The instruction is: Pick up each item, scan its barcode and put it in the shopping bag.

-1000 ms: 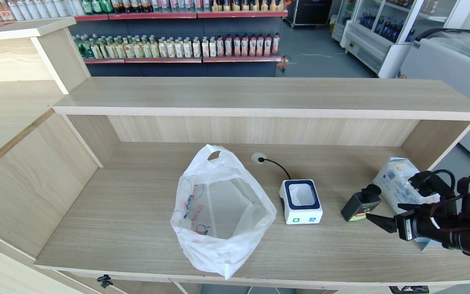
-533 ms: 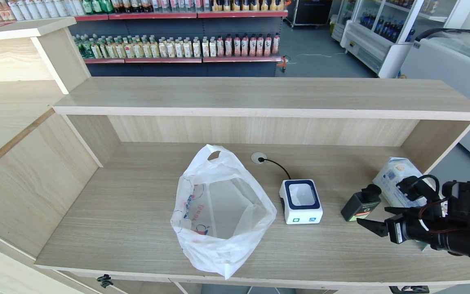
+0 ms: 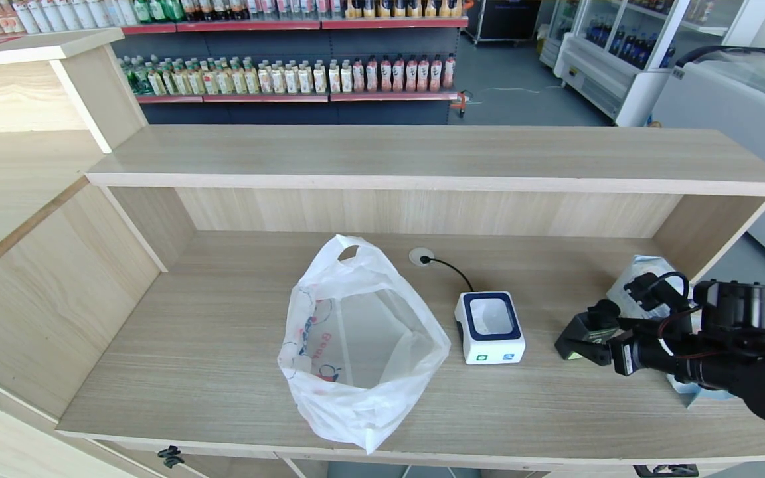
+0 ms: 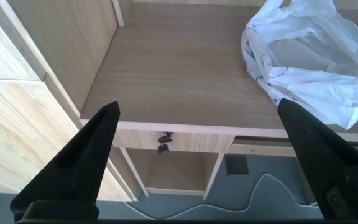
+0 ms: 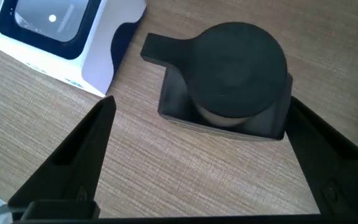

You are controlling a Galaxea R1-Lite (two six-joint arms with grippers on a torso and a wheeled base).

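I have the right end effector released, its two fingers spread wide with the dark bottle between them and not clamped on it; on one side I cannot tell whether the finger touches it. The bottle sits on the tabletop, just to the right of the scanner and in front of a white package. As far as I can tell it stands upright, long axis vertical, round black cap on top. In the right wrist view I look down on that cap, and its flat tab points toward the scanner. A second ago the fingertips sat nearer the tabletop's front edge, short of the bottle. Since then the arm has come in toward the back and left, so the fingers now bracket it. The bottle, scanner and package have not shifted. The shopping bag lies with its mouth open left of the scanner, as before. My left end effector is also released, fingers far apart, hanging off the tabletop's front edge near the bag.
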